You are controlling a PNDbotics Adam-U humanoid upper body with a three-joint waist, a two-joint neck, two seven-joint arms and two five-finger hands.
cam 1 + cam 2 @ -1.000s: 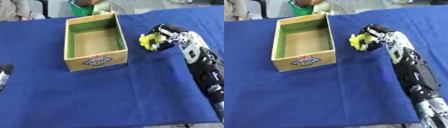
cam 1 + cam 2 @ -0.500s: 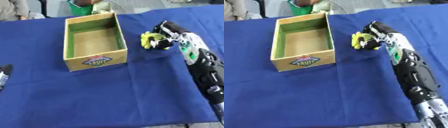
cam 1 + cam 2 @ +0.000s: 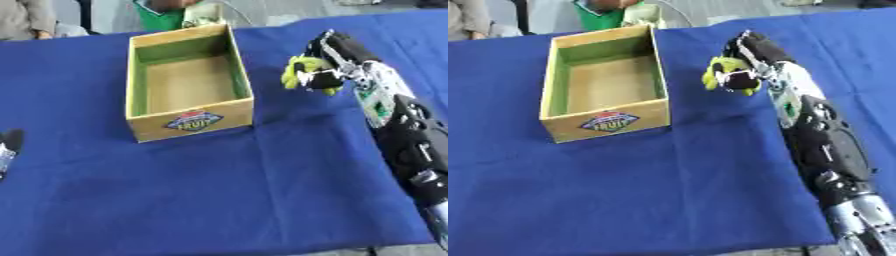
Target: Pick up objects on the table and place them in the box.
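While your right hand had its fingers curled round the small yellow-green object, you were in the carry step: the object sat just to the right of the open wooden box with green inner walls, above the blue cloth-covered table. Next, I judged, you needed to travel left over the rim, then release

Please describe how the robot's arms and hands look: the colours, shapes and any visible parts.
The right hand is black with silver joints. Behind it the wrist is white or silver with a small green panel; the forearm is bulky and black, ending in a silver joint. Of the left hand only a dark tip with a pale part shows at the left edge.
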